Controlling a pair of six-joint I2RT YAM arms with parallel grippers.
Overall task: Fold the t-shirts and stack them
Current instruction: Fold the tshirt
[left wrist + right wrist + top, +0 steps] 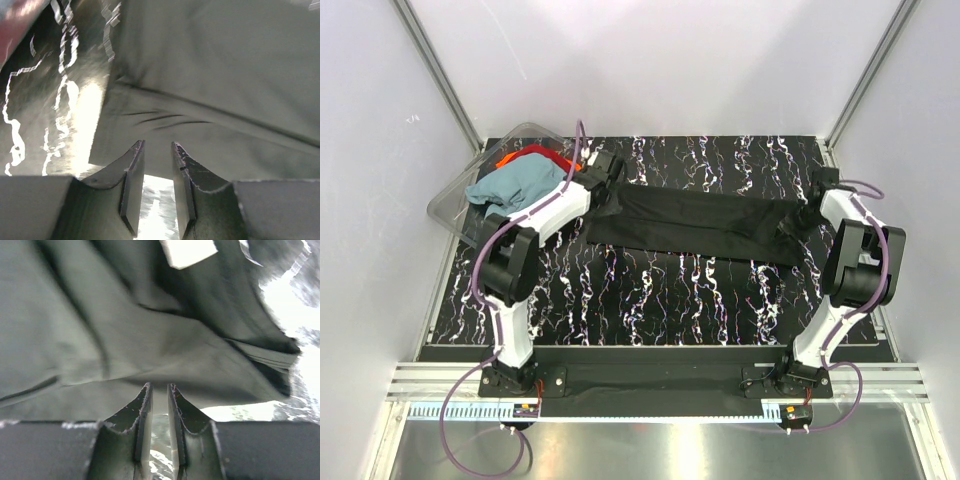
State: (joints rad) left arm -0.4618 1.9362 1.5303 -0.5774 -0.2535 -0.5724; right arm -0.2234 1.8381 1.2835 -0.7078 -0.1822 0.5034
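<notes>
The black cloth [700,225] lies on the marbled table as a long band stretched from left to right. My left gripper [610,195] sits at its left end. In the left wrist view the left gripper [155,147] is open, bare table shows between the fingers, and the cloth edge [210,100] lies just past the tips. My right gripper [798,222] sits at the band's right end. In the right wrist view the right gripper [159,386] stands narrowly open with nothing between the fingers, its tips at the cloth's edge [150,340].
A clear plastic tub [455,200] stands at the table's back left corner. It holds the teal-blue t-shirt [520,185] and the red-orange t-shirt [525,155]. Bare table [650,300] lies in front of the black band. White walls close in on both sides.
</notes>
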